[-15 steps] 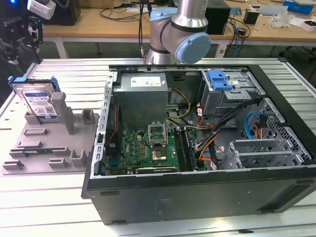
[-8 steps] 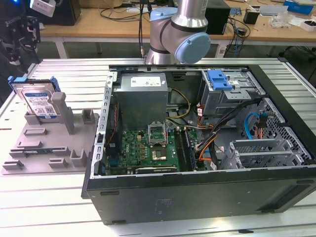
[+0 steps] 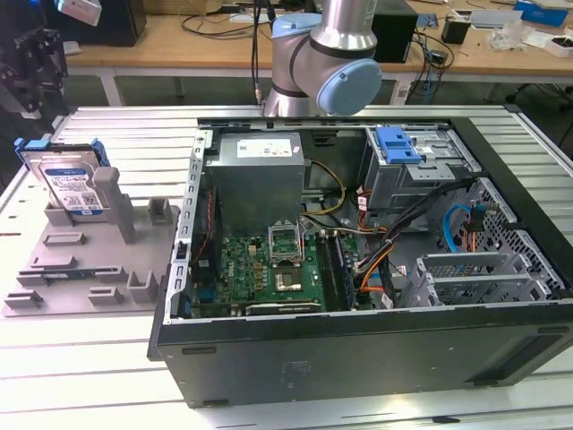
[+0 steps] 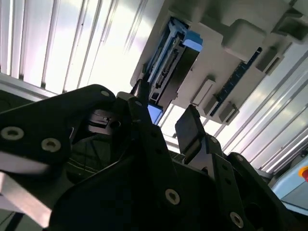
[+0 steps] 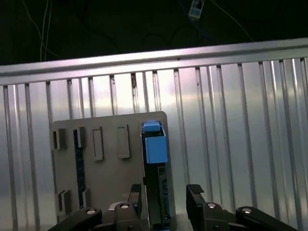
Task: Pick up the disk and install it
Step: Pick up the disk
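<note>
Ribbed metal tabletop (image 3: 81,358), cluttered wooden workbench (image 3: 179,40) behind, bright glare

You see even, bright room light in exterior view. Second wrist view: ribbed silver metal table (image 4: 62,43) glares white beside grey plastic fixture plate (image 4: 240,43); black gripper (image 4: 163,108) backlit, shadowed.

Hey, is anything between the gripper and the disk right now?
Nothing visible. In the first wrist view the open gripper faces the disk, which stands on edge in the gray holder, with only empty space between them. The holder's gray post stands beside the disk, not across the path.
</note>
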Controlling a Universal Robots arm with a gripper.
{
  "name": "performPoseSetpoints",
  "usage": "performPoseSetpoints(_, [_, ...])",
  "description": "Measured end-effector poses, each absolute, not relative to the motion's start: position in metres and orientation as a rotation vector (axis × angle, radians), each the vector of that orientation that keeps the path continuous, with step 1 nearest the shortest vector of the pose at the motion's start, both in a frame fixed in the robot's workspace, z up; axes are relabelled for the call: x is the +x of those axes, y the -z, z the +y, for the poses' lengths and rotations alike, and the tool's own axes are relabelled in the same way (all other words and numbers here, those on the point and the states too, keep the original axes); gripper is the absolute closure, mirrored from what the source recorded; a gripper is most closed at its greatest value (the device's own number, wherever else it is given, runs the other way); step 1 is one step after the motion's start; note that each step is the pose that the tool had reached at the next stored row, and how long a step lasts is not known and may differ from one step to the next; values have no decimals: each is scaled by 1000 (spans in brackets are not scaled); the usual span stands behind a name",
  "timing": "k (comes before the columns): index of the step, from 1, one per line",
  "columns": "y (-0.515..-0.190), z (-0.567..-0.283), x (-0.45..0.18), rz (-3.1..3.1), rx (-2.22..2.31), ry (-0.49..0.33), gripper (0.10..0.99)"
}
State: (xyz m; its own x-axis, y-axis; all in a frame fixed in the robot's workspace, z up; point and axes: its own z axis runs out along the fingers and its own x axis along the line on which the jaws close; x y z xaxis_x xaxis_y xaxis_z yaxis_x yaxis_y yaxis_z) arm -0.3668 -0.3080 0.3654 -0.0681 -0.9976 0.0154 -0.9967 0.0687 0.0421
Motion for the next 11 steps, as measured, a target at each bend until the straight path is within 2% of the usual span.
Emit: performPoseSetpoints(11, [-365, -308, -368, -2152, 2229, 24, 588])
